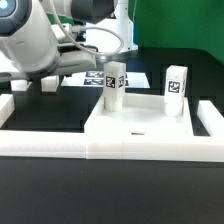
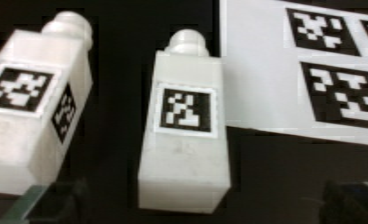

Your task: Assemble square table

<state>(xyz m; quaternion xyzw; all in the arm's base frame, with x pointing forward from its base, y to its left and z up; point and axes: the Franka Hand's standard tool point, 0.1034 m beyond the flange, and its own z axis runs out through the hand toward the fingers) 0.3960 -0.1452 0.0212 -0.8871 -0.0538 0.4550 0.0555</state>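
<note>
On the front edge of the square table's slab (image 1: 135, 128) sits a small tag (image 1: 107, 150), a blocky black-and-white pattern rather than letters. The same kind of label marks the left upright leg (image 1: 113, 86) and the right upright leg (image 1: 176, 92), which stand at the slab's two far corners. The slab lies low on the black table (image 1: 100, 195), its front edge against the long white border wall (image 1: 40, 142). Behind it the marker board (image 1: 78, 78) lies flat with its rows of printed patterns.

The wrist view shows two more legs lying side by side on the black surface. The first lying leg (image 2: 39, 100) and the second lying leg (image 2: 184, 115) are slightly apart, patterns facing the camera, each with a narrow rounded peg at one end. The second lies just beside the marker board's edge.

In the exterior view the arm leans in from the exterior view's left. The claw (image 1: 47, 83) hangs low near the marker board, well apart from the slab. It shows only as a dark blur; its fingers are spread, but I cannot tell whether they are touching anything.
</note>
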